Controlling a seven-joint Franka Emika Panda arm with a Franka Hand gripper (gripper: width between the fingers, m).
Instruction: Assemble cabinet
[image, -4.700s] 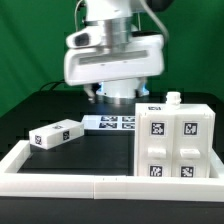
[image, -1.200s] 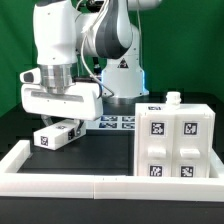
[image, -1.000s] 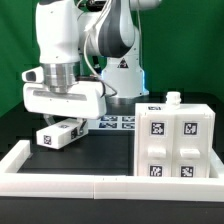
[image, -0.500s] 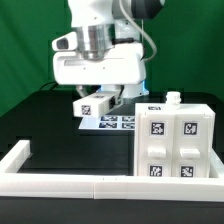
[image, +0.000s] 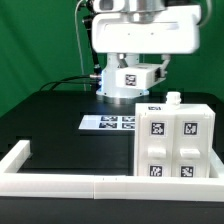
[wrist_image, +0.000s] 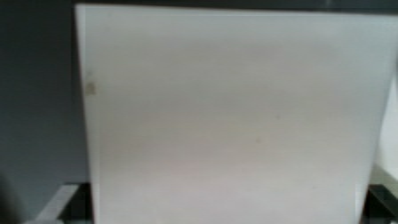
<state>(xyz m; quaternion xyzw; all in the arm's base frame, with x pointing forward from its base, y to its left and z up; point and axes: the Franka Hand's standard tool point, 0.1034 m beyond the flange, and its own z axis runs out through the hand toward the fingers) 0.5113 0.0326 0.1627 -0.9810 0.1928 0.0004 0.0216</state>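
A: First entry, nearest the exterior camera?
B: Border rails (image: 100, 182): low, white, running along the front edge of the table (image: 60, 120), with a second run going back on the exterior view's left.

A: Second entry, the cabinet?
B: Cabinet (image: 175, 140): white plastic box, upright on the table at the exterior view's right, just behind the front rail. The front face is split into two panels, side by side, each with two square black-and-white tags. There is a further tag on the top face and a small white peg (image: 173, 98) standing beside it.

A: Behind that?
B: Marker board (image: 108, 122): thin, flat, white, several tags, lying mid-table, apart from the cabinet.

A: And off the table?
B: Block (image: 130, 78): small, white, one tag facing the camera, raised clear of the table directly under the arm (image: 140, 35). Jaws closed on it (the fingers show at both sides). In the wrist view it fills nearly the whole frame as a plain white face.

A: Surface and room?
B: Table: matt black. Backdrop (image: 35, 45): plain green, behind the arm.
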